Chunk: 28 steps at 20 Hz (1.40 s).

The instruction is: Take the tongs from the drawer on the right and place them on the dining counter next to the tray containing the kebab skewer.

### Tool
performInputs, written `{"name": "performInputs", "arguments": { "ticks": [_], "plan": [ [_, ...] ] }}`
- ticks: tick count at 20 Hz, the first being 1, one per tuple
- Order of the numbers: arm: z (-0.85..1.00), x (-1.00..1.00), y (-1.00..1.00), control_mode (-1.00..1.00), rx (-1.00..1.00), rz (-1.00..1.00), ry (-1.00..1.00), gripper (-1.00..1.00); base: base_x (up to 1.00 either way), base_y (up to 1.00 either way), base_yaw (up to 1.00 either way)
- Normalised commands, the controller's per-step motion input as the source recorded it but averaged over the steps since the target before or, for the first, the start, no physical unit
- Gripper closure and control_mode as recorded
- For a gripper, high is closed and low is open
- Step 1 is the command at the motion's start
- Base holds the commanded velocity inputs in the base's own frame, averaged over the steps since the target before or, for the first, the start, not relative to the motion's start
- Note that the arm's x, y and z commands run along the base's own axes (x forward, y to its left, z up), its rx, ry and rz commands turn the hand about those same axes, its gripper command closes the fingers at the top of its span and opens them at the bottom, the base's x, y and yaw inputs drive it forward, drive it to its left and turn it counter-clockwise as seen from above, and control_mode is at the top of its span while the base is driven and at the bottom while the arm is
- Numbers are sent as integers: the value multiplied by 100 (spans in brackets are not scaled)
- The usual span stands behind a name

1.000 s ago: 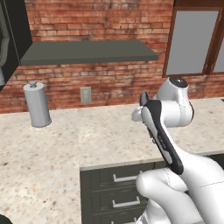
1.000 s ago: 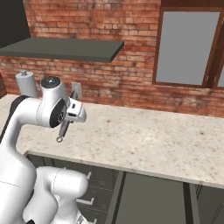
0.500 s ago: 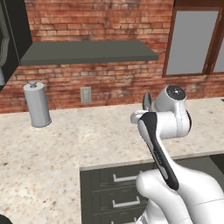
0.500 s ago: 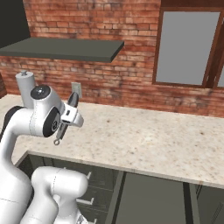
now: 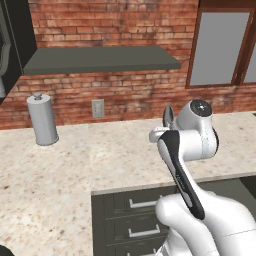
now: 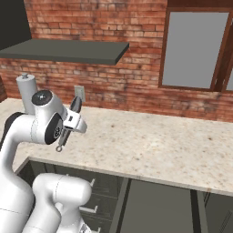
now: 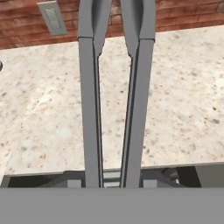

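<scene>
My gripper (image 6: 69,125) is shut on the long grey metal tongs (image 6: 75,105), holding them in the air over the front of the beige worktop (image 6: 150,145). In the hand view the tongs (image 7: 92,109) run up the picture as two narrow arms, spread a little. From the left base view only the tip of the tongs (image 5: 168,116) shows, behind the white wrist. Under the worktop's front edge, to the right, the drawer (image 6: 159,205) stands pulled out with a dark, bare inside. The dining counter, the tray and the kebab skewer are out of view.
A grey cylindrical canister (image 5: 42,120) stands at the back left of the worktop. A wall socket (image 5: 98,108) sits in the brick wall, with a dark shelf (image 5: 100,59) above it. Shut drawer fronts with silver handles (image 5: 142,202) lie below the arm.
The arm's upper links have sunk a little and turned. The tongs stay gripped at about the same place and tilt.
</scene>
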Motion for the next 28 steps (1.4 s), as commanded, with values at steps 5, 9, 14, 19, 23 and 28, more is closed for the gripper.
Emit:
{"name": "performInputs", "arguments": {
  "ticks": [5, 9, 14, 19, 23, 28],
  "plan": [
    [0, 0, 0, 100, 0, 0, 0, 100, -30, 1, -3],
    [0, 0, 0, 100, 0, 0, 0, 100, -45, 0, -2],
    [0, 0, 0, 100, 0, 0, 0, 100, -54, 0, 0],
    [0, 0, 0, 100, 0, 0, 0, 100, -58, 0, -1],
    [0, 0, 0, 100, 0, 0, 0, 100, -55, 0, -5],
    [0, 0, 0, 100, 0, 0, 0, 100, -40, -13, -9]
  ]
}}
